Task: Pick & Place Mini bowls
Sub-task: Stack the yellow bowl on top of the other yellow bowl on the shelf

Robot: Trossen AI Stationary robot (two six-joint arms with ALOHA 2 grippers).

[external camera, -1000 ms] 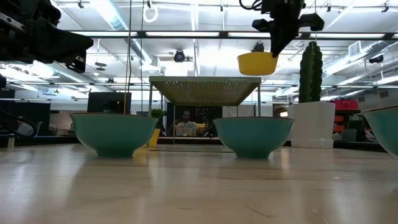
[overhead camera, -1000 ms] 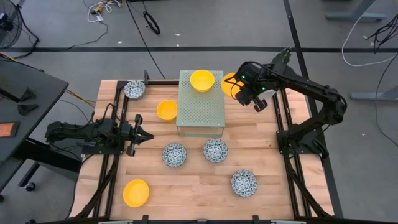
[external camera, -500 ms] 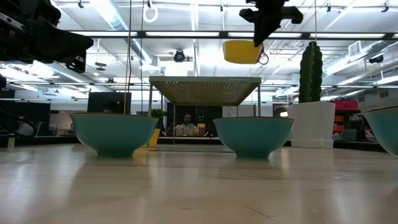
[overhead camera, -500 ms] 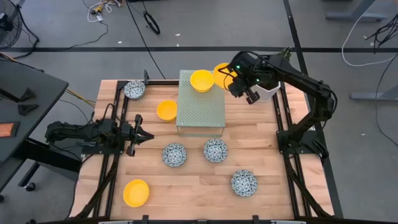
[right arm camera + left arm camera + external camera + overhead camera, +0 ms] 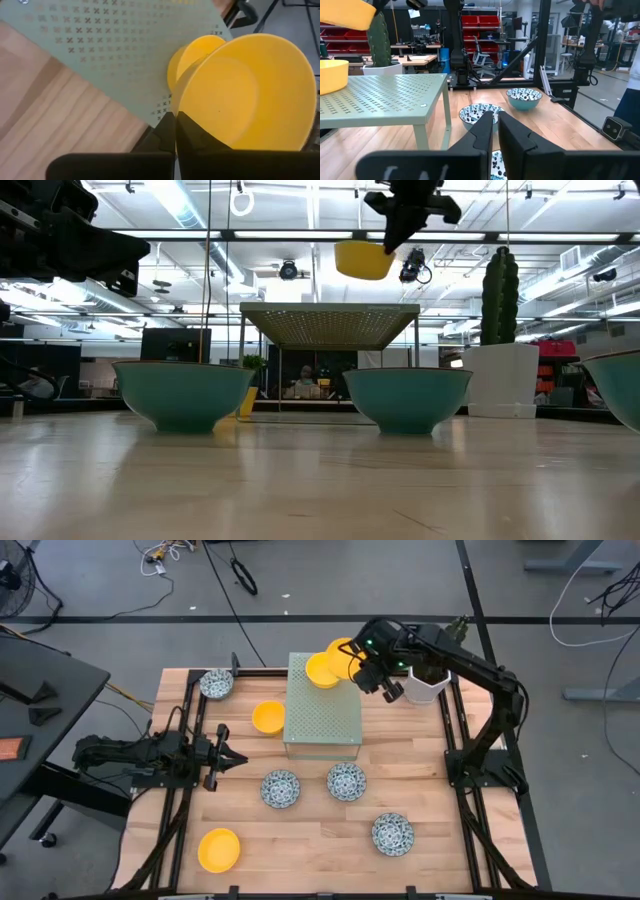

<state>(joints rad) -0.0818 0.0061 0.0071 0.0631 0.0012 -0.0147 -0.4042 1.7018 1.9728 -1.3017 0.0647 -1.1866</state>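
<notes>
item: carried yellow bowl [image 5: 342, 648], pinched by its rim in the right gripper [image 5: 362, 668], fingers closed tight on the rim. held in the air above the far edge of the green perforated stand [image 5: 322, 718], just beside a second yellow bowl [image 5: 323, 670] that sits on the stand top. in the high view the gripper covers part of the carried bowl. orientation: round, so no long axis; in the right wrist view its mouth [image 5: 252, 95] is tipped toward the camera; in the low view it hangs roughly level [image 5: 364, 260] above the stand.

other bowls: 1 yellow [image 5: 267, 717] on the table beside the stand's left side; 1 yellow [image 5: 218, 849] near the table's front left corner; 4 blue-patterned [image 5: 216, 683], [image 5: 280, 788], [image 5: 346, 781], [image 5: 392, 834]. in the low view, the rightmost bowl is cut off at the frame edge.

white pot [image 5: 428, 686]: partly hidden under the right arm.

left gripper [image 5: 232, 757]: waits at the table's left side, fingers nearly together, holding nothing.
</notes>
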